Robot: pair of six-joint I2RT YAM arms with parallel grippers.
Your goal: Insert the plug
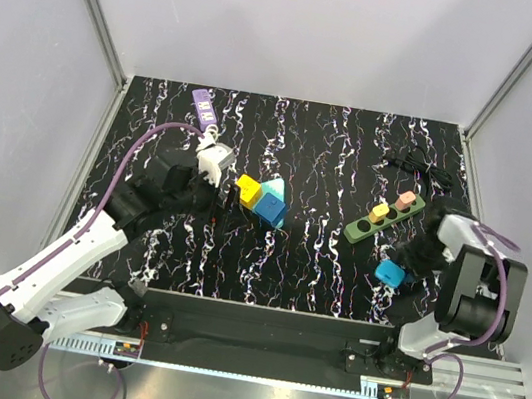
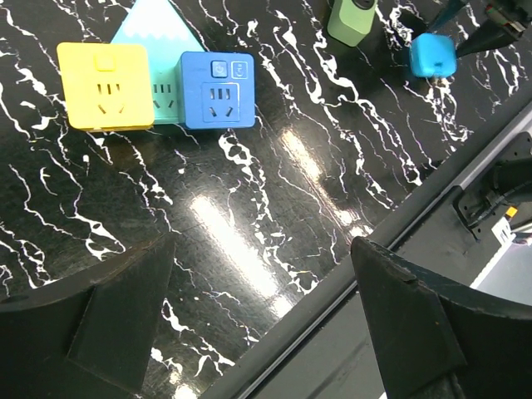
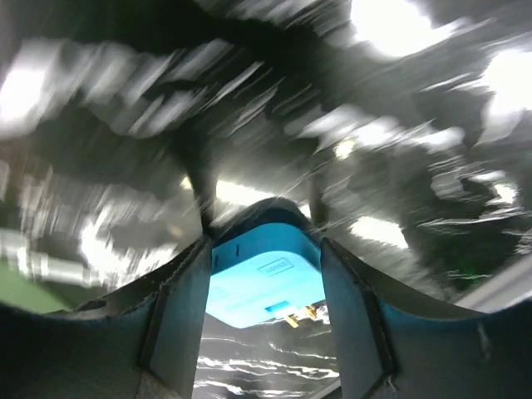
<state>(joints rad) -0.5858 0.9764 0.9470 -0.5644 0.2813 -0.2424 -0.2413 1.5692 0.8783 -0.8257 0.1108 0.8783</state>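
The plug (image 3: 262, 278) is a light blue cube with brass prongs on its underside. My right gripper (image 3: 264, 324) is part open around it, one finger on each side. From above, the plug (image 1: 391, 272) sits at the right gripper (image 1: 406, 264) near the table's front right. A cluster of socket blocks (image 1: 261, 199) stands mid-table: yellow (image 2: 104, 86), teal (image 2: 158, 33) and blue (image 2: 216, 90). My left gripper (image 2: 266, 324) hangs open and empty over the table, left of the sockets (image 1: 207, 200). The left wrist view also catches the plug (image 2: 432, 56).
A green power strip (image 1: 384, 221) carrying pink and yellow plugs lies diagonally at the right. Behind it a black cable (image 1: 418, 168) is coiled. A purple strip (image 1: 203, 104) lies at the back left. The table's front rail (image 2: 391, 241) runs in front of the left gripper.
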